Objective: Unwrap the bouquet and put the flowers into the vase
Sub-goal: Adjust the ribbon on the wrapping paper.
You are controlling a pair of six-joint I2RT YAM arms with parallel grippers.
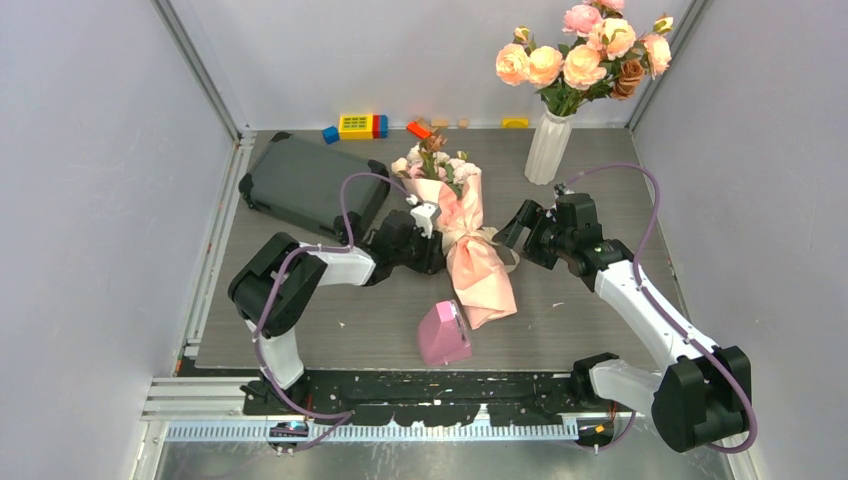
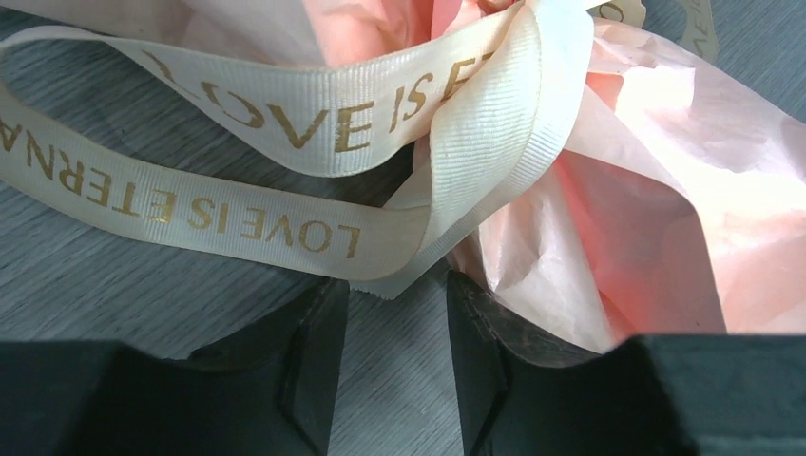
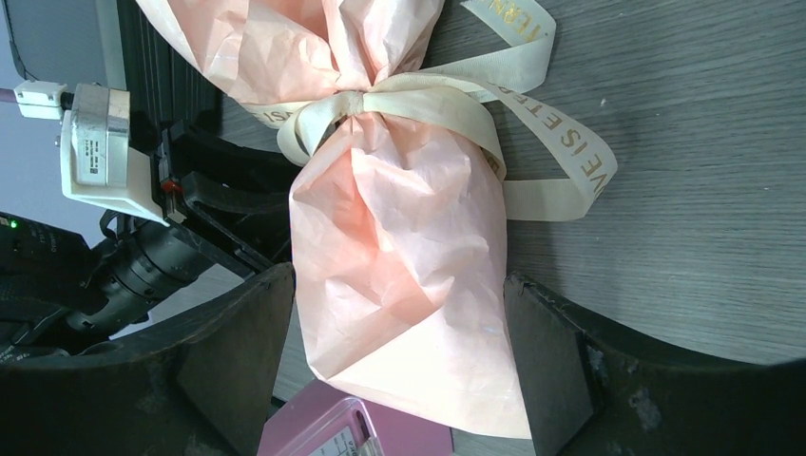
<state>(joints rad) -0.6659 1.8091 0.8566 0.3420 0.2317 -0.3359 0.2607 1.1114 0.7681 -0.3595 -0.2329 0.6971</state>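
Lying flat near the middle of the grey wood-grain table (image 1: 330,320), the bouquet (image 1: 473,255) hid most of what it held: only the heads of the flowers (image 1: 436,165) showed at the far, open end of the pale pink paper, and their stems were buried in the wrap. A beige ribbon (image 2: 285,128) was tied in a bow around its waist, and its gold lettering ran off the edges of the left wrist view. The left gripper (image 1: 435,248) sat just beside the bouquet's left flank at the tie, largely masked from above by its own wrist. Up close its fingers (image 2: 309,342) stood apart with bare table in the gap and a ribbon tail ending right at their mouth; whether the ribbon touched them could not be told. The right gripper (image 1: 512,230) was near the bouquet's right side but clear of it, jaws spread wide and gripping nothing. A pink wedge (image 3: 328,432) just beside the wrap's closed end was cut off by the bottom of the right wrist view. The vase (image 1: 548,148) stood upright at the far right, well apart from the bouquet, its mouth covered by a peach rose cluster (image 1: 585,55). A dark case (image 1: 305,185) lay far left, and small toy blocks (image 1: 358,125) lined the back edge, some too small to make out. Plain grey walls closed in three sides.
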